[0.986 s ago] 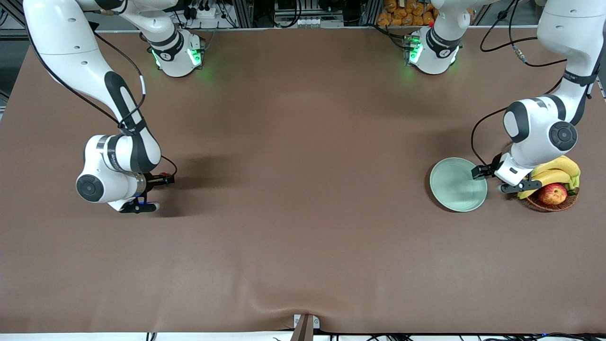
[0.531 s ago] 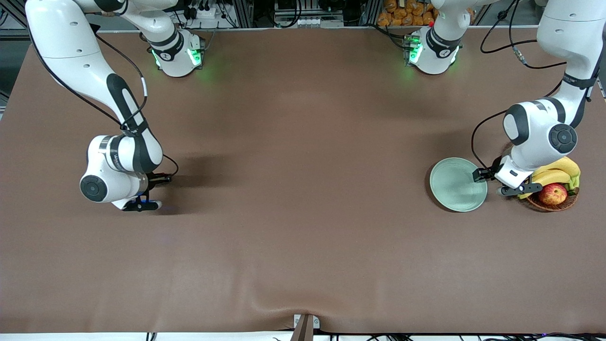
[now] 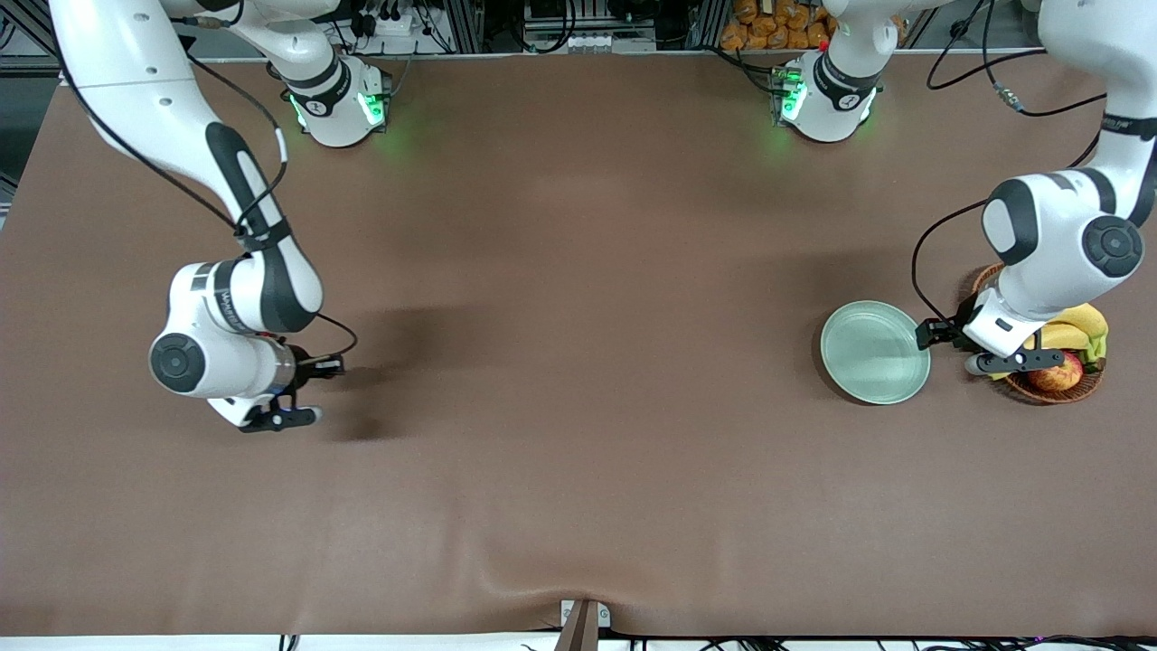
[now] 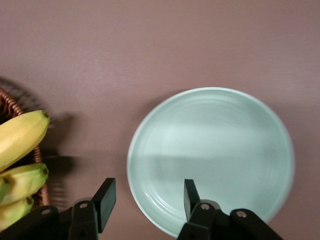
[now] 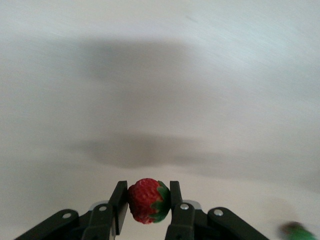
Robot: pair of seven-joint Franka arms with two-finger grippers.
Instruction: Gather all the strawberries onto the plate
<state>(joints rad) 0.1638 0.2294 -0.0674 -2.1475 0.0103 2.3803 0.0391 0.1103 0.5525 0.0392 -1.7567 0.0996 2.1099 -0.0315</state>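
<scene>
My right gripper [image 5: 146, 200] is shut on a strawberry [image 5: 145, 201], red with a green leafy top, and holds it above bare table. In the front view this gripper [image 3: 287, 418] is at the right arm's end of the table; the berry is hidden there. The pale mint-green plate [image 3: 874, 352] lies at the left arm's end and holds nothing. My left gripper [image 3: 1008, 362] is open and empty, over the gap between the plate and the basket. In the left wrist view its fingers straddle the plate's rim [image 4: 134, 172]. No other strawberries show clearly.
A brown wicker basket [image 3: 1085, 387] with bananas [image 3: 1080, 318] and a red-yellow apple [image 3: 1058, 375] stands beside the plate, at the left arm's end of the table. Bananas [image 4: 20, 137] also show in the left wrist view. A small blurred green thing [image 5: 294, 230] lies near the right gripper.
My right gripper has moved a little toward the front camera and the table's middle with the strawberry. My left gripper has moved mostly upward.
</scene>
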